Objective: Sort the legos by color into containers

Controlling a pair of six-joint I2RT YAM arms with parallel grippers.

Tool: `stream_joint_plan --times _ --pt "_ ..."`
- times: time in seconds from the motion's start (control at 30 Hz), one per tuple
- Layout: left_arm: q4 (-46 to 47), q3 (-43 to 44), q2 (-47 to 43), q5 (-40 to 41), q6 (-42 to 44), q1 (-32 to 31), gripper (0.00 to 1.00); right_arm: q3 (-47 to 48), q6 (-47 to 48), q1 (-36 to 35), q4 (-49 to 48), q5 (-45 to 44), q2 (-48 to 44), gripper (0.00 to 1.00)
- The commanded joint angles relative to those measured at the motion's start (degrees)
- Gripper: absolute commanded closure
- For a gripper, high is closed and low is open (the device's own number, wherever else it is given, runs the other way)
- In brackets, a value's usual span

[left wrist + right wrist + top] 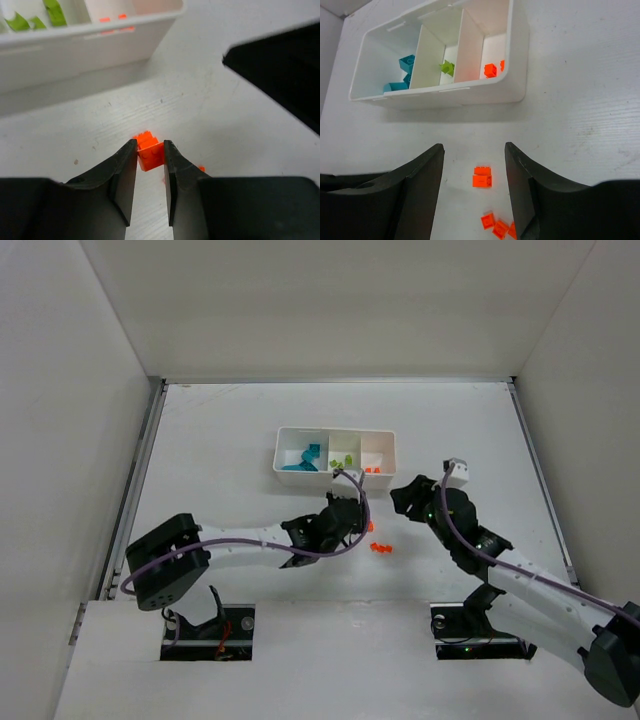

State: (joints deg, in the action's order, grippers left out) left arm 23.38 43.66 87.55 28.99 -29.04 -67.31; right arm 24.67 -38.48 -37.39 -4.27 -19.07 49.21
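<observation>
The white tray (335,473) holds teal bricks (303,459) in its left compartment, lime-green ones (346,460) in the middle and orange ones (372,470) on the right. My left gripper (362,523) is just in front of the tray, low over the table. In the left wrist view it (150,145) is partly open and empty above an orange brick (151,156), with another orange piece (143,135) right behind it. My right gripper (400,498) is open and empty. In the right wrist view it (474,147) hangs above an orange brick (482,178) on the table.
A few loose orange bricks (381,548) lie together on the table near my right gripper; they also show in the right wrist view (496,225). The two grippers are close together. White walls enclose the table on three sides.
</observation>
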Motion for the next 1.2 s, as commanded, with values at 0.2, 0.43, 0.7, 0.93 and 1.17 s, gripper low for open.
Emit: stream_joint_plan --times 0.2,0.43,0.7,0.93,1.17 --pt "4.8 12.7 3.7 -5.6 3.7 10.0 0.78 -5.9 -5.6 0.2 1.0 -1.1 -5.1 0.43" --pt "4.7 24.4 16.0 -8.2 5.7 14.7 0.76 -7.3 -7.2 -1.9 1.1 -1.8 -4.9 0.43" --pt "4.6 25.4 17.8 -7.7 6.0 15.9 0.55 -4.9 -6.8 -6.6 -0.1 -1.8 4.0 0.43" --pt "4.8 15.1 9.8 -7.5 5.2 15.1 0.57 0.5 -3.5 -11.0 -3.8 -1.5 16.4 0.4" --pt "5.0 2.5 -0.5 -5.2 3.1 14.4 0.58 4.3 -2.7 -12.1 -4.5 -1.1 24.6 0.41"
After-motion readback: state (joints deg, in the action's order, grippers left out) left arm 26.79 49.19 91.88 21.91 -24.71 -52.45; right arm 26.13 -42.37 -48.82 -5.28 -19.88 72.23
